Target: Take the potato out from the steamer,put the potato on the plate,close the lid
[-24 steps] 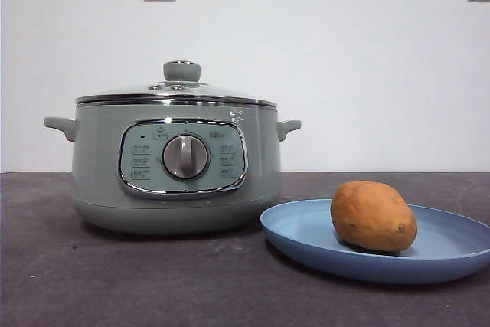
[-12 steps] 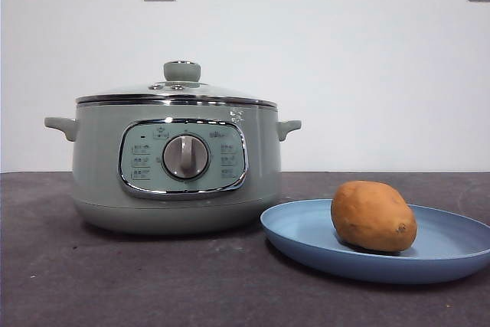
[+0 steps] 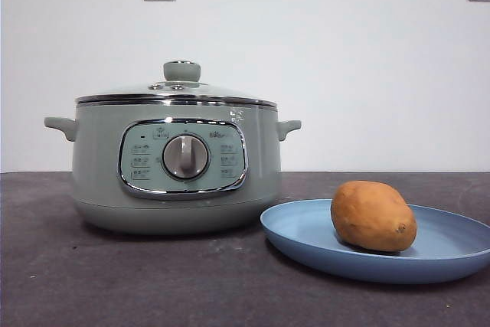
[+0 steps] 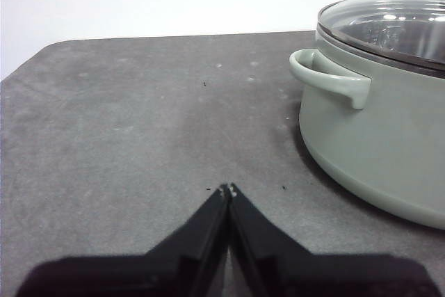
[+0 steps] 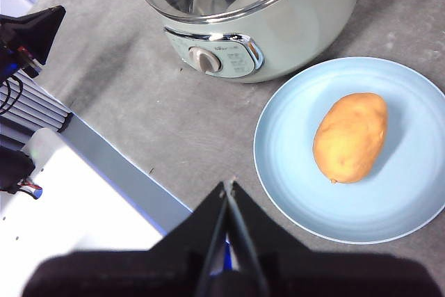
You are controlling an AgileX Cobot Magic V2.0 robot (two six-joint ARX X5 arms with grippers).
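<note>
**A:** Where does the sweet potato (image 3: 373, 216) sit now?

**B:** On the light-blue plate (image 3: 306, 239), lying on its side, toward the front right part of the tabletop. The sage-green steamer (image 3: 176, 162) stands just beside the plate, nearer the left edge, with the glass lid (image 3: 176, 93) seated on its rim. Judging from that, all three steps look finished.

**A:** And the arms?

**B:** Both wait clear of everything. The left gripper (image 4: 228, 189) hovers over bare tabletop on the steamer's left-edge side, near its side handle (image 4: 327, 78), jaws pressed together on nothing. The right gripper (image 5: 228, 184) hangs high over the front edge near the plate, jaws likewise clenched and empty.

**A:** If the potato needed moving again, how would it handle?

**B:** My guess: firm, fairly light, with matte skin that should not slip much. Being oval, it could roll, so I would close across its narrow middle, not the tapered ends.

**A:** The lid?

**B:** Glass with a chrome rim, so probably heavy for its size and breakable. The pale green knob (image 3: 181, 71) at the centre is the obvious place to take it; the rim looks too smooth and wide to pinch.
</note>
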